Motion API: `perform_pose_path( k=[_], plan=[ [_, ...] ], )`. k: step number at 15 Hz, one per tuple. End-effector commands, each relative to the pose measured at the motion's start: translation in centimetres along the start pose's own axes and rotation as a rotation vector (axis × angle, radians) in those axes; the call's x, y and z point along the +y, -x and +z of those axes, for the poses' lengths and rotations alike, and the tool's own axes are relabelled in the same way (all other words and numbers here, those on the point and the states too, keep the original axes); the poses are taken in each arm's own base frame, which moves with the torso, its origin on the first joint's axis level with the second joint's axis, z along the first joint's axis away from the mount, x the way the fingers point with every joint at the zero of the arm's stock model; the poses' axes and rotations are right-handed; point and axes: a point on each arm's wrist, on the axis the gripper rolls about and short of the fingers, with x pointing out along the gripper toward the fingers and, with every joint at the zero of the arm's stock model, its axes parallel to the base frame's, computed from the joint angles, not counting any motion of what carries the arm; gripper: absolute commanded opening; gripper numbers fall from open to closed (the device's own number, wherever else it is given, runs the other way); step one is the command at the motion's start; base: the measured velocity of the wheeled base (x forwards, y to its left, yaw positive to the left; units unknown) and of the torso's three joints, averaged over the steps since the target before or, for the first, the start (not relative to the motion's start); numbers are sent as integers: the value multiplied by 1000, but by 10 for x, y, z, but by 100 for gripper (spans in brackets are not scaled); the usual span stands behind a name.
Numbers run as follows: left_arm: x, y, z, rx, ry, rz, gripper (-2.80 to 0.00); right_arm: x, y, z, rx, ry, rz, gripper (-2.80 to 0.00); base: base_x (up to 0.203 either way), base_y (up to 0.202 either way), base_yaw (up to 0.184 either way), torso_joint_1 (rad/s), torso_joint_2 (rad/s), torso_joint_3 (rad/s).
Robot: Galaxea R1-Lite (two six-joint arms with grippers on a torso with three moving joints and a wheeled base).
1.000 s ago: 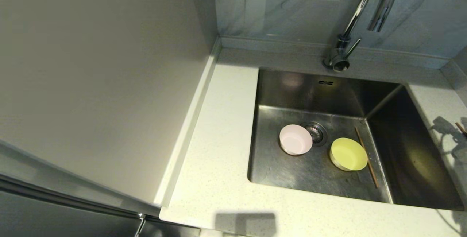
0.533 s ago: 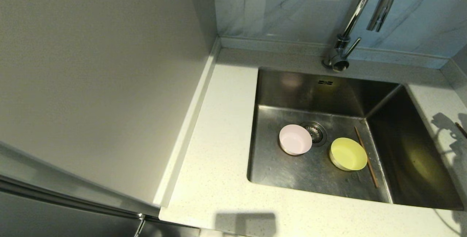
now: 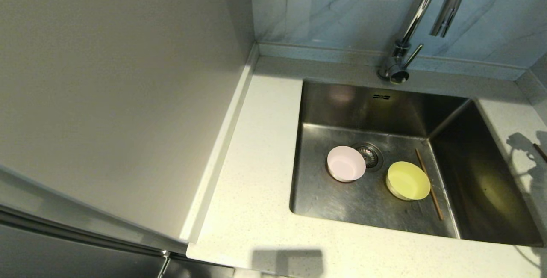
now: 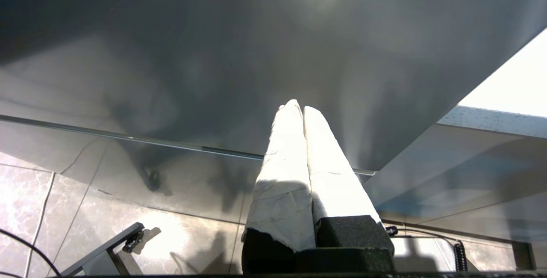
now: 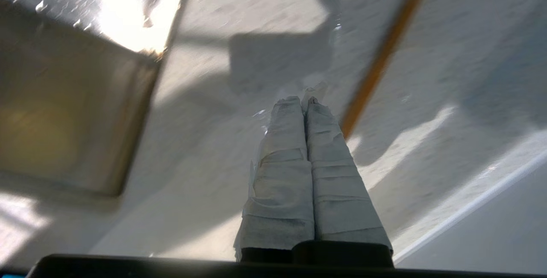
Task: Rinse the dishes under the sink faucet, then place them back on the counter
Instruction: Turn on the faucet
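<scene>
Left side of head view: a plain pale panel filled the frame, meeting the off-white speckled tabletop along a raised edge strip.

Left tool: off the head view. In its wrist view the two wrapped fingers lay pressed together, nothing between them, pointing at a dark cabinet face with tiled floor below. Parked.

Sink: set into the tabletop, brushed steel. The pink bowl sat on the basin floor, touching the left rim of the strainer drain. The yellow-green bowl sat right of the drain, apart from the pink bowl. One chopstick lay on the basin floor just beside the yellow-green bowl's right side, running front to back near the basin's right wall.

Faucet: mounted on the tabletop behind the sink, side lever at the base. No water stream visible.

Right of sink: only the tip of the second chopstick showed at the head view's right edge, on the tabletop.

Right tool: outside the head view. Wrist view showed its wrapped fingers closed flat against each other, empty, above the tabletop; the second chopstick lay just beside the fingertips, not gripped. Sink corner visible to one side.
</scene>
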Motion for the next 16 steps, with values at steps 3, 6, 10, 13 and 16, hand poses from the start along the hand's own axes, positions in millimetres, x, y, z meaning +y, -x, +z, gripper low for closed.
perform_pose_path(
  k=[3, 6, 10, 13, 16],
  plan=[
    [0, 0, 0, -4, 1, 0, -280, -5, 0, 3, -30, 8, -28, -280, 0, 0, 0, 0, 0, 0],
    [0, 0, 0, -4, 1, 0, -280, -4, 4, 4, -43, 10, -33, -280, 0, 0, 0, 0, 0, 0],
    [0, 0, 0, -4, 1, 0, -280, 0, 4, 8, -61, -23, -21, -280, 0, 0, 0, 0, 0, 0],
    [0, 0, 0, -4, 1, 0, -280, 1, 3, 8, -74, -10, -3, -280, 0, 0, 0, 0, 0, 0],
    [0, 0, 0, -4, 1, 0, -280, 1, 3, 8, -83, 27, 3, 0, 0, 0, 0, 0, 0, 0]
  ],
)
